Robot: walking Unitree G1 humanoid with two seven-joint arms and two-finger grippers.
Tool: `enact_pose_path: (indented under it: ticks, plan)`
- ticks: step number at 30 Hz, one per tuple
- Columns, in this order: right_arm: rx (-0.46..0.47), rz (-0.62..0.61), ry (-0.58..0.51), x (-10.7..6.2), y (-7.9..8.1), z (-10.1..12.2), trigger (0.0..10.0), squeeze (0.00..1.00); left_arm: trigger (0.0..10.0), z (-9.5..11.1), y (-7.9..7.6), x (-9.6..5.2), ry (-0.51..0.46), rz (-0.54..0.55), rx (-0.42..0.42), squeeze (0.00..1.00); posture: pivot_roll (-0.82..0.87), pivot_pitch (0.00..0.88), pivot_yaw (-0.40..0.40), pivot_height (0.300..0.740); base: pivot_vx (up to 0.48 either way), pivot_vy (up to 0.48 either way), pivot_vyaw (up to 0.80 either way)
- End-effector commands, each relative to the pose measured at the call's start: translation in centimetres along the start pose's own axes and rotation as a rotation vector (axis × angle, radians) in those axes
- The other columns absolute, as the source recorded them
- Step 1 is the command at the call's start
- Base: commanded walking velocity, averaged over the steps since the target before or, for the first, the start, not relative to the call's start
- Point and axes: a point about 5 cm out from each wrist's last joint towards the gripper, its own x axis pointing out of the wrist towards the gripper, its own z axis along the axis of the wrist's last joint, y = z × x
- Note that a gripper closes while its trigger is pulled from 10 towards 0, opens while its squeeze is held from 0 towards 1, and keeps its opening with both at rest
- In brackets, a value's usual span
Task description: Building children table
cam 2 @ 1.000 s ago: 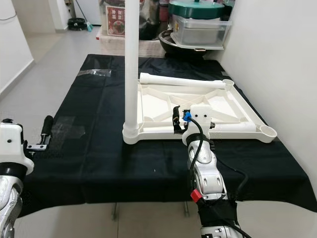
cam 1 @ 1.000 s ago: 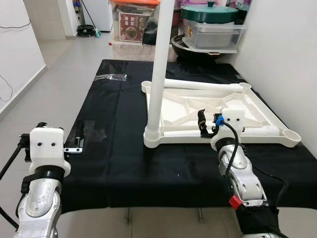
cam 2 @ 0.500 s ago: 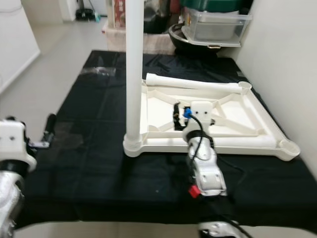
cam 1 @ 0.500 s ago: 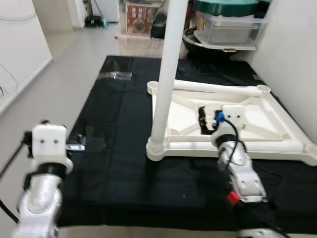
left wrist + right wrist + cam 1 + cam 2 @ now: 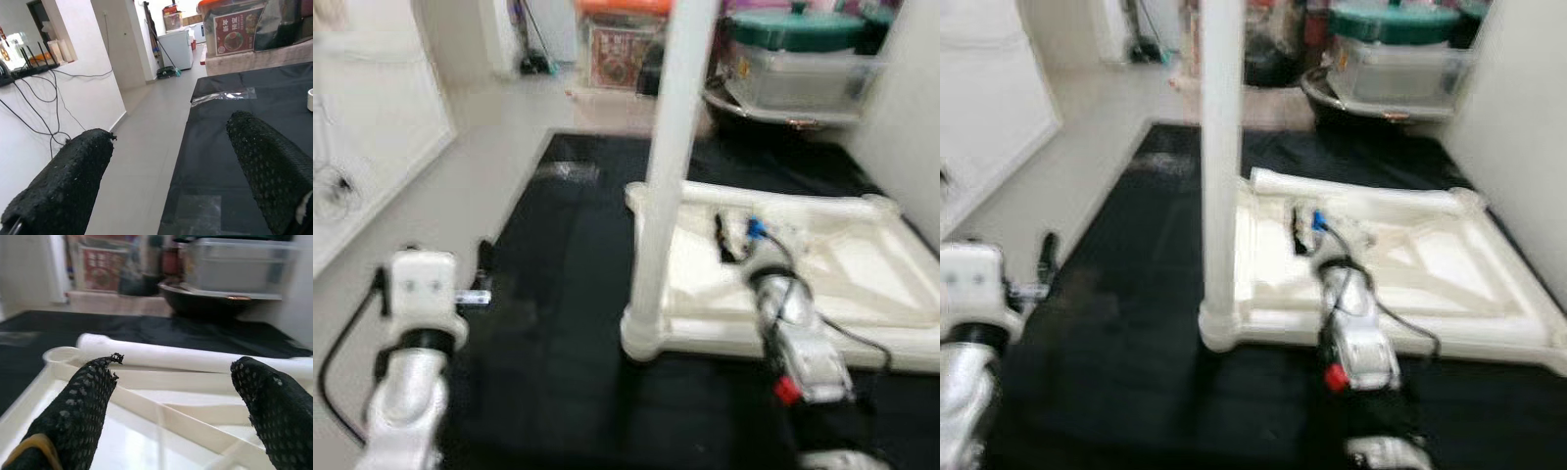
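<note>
The head views are blurred; an upturned white table top point(image 5: 822, 274) lies on a black cloth point(image 5: 558, 323) at about 2 o'clock, one white leg point(image 5: 668, 166) standing upright in its near-left corner socket; another loose white leg point(image 5: 195, 358) lies along its far edge; the right pincer point(image 5: 176, 396) hovers over the tray-like underside, fingers point(image 5: 78, 406) spread apart, holding nothing; the left pincer point(image 5: 181, 171) sits at 9 o'clock by the cloth's left edge, likewise wide open; storage boxes point(image 5: 798, 69) stand beyond at 12 o'clock.
</note>
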Motion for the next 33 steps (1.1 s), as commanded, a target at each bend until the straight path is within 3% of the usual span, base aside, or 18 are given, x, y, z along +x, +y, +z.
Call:
enact_pose_path:
  ticks: [1,4,7,8,11,17,18,19,20,21,24,25,27,28,30,33]
  plan:
    - [0.003,-0.026,0.007,0.3,-0.4,0.0,10.0,0.00,10.0,-0.3,0.0,-0.1,0.019,-0.008,-0.001,0.00,0.13,0.064,-0.067,0.740,0.000,0.000,0.00]
    - [0.015,-0.047,0.022,0.9,-1.2,-0.1,10.0,0.00,10.0,-0.5,-0.5,-0.3,0.030,-0.041,-0.013,0.00,0.12,0.062,-0.068,0.740,0.000,0.000,0.00]
    - [0.099,-0.039,0.057,2.7,-3.9,-0.2,10.0,0.00,10.0,-1.4,-3.0,-1.5,0.076,-0.226,-0.085,0.00,0.12,0.065,-0.066,0.740,0.000,0.000,0.00]
    - [0.099,-0.039,0.057,2.7,-3.9,-0.2,10.0,0.00,10.0,-1.4,-3.0,-1.5,0.076,-0.226,-0.085,0.00,0.12,0.065,-0.066,0.740,0.000,0.000,0.00]
    - [0.089,0.060,0.062,3.9,-6.7,0.5,10.0,0.00,10.0,-2.9,-4.9,-3.6,0.141,-0.364,-0.102,0.00,0.12,0.067,-0.066,0.740,0.000,0.000,0.00]
    - [0.064,0.125,0.052,4.2,-8.4,1.2,10.0,0.00,10.0,-3.1,-5.6,-4.3,0.151,-0.399,-0.107,0.00,0.12,0.072,-0.068,0.740,0.000,0.000,0.00]
    - [0.091,0.218,0.059,4.1,-8.9,1.5,10.0,0.00,10.0,-3.1,-6.0,-4.5,0.154,-0.415,-0.110,0.00,0.12,0.074,-0.065,0.740,0.000,0.000,0.00]
    - [0.091,0.218,0.059,4.1,-8.9,1.5,10.0,0.00,10.0,-3.1,-6.0,-4.5,0.154,-0.415,-0.110,0.00,0.12,0.074,-0.065,0.740,0.000,0.000,0.00]
    - [0.112,0.341,0.072,3.7,-9.1,1.6,10.0,0.00,10.0,-3.1,-6.4,-4.8,0.157,-0.428,-0.115,0.00,0.12,0.072,-0.065,0.740,0.000,0.000,0.00]
    - [0.112,0.341,0.072,3.7,-9.1,1.6,10.0,0.00,10.0,-3.1,-6.4,-4.8,0.157,-0.428,-0.115,0.00,0.12,0.072,-0.065,0.740,0.000,0.000,0.00]
    - [0.174,0.730,0.105,1.9,-9.0,1.6,10.0,0.00,10.0,-3.1,-7.2,-5.4,0.156,-0.483,-0.119,0.00,0.12,0.075,-0.059,0.740,0.000,0.000,0.00]
    - [0.174,0.730,0.105,1.9,-9.0,1.6,10.0,0.00,10.0,-3.1,-7.2,-5.4,0.156,-0.483,-0.119,0.00,0.12,0.075,-0.059,0.740,0.000,0.000,0.00]
    - [0.185,0.908,0.126,0.7,-9.2,1.5,10.0,0.00,10.0,-3.1,-7.4,-5.9,0.152,-0.513,-0.117,0.00,0.12,0.076,-0.058,0.740,0.000,0.000,0.00]
    - [0.185,0.908,0.126,0.7,-9.2,1.5,10.0,0.00,10.0,-3.1,-7.4,-5.9,0.152,-0.513,-0.117,0.00,0.12,0.076,-0.058,0.740,0.000,0.000,0.00]
    - [0.169,1.043,0.146,0.0,-9.1,1.6,10.0,0.00,10.0,-3.2,-7.5,-6.5,0.162,-0.535,-0.122,0.00,0.12,0.074,-0.053,0.740,0.000,0.000,0.00]
    - [0.167,1.129,0.140,-0.4,-8.8,2.0,10.0,0.00,10.0,-3.3,-7.6,-7.1,0.170,-0.553,-0.130,0.00,0.12,0.071,-0.053,0.740,0.000,0.000,0.00]
